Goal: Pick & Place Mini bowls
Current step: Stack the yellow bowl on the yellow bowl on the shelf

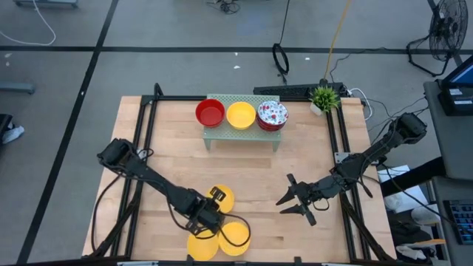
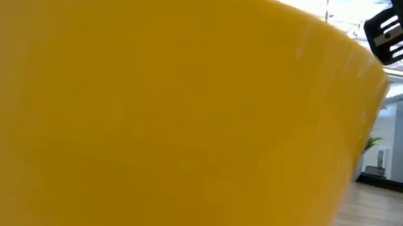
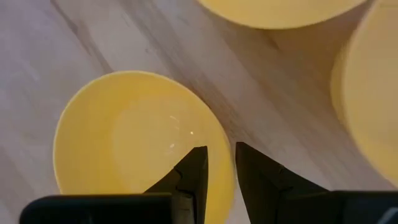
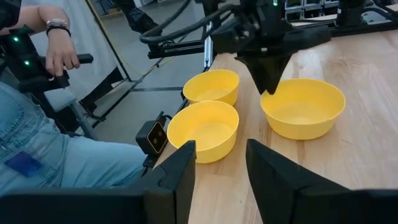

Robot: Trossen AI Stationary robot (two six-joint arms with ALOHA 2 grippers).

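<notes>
Three yellow mini bowls stand on the wooden table near its front edge: one, one and one. My left gripper points down over the first bowl, open by a narrow gap. One finger is over the bowl's inside and the other over the table just outside its rim. In the right wrist view this gripper hangs at the bowl's rim. My right gripper waits open at the right, clear of the bowls. A yellow bowl wall fills the low view.
A pale green rack at the table's far side carries a red bowl, a yellow bowl and a red-speckled white bowl. A small potted plant stands at the far right. A person sits beyond the table's edge.
</notes>
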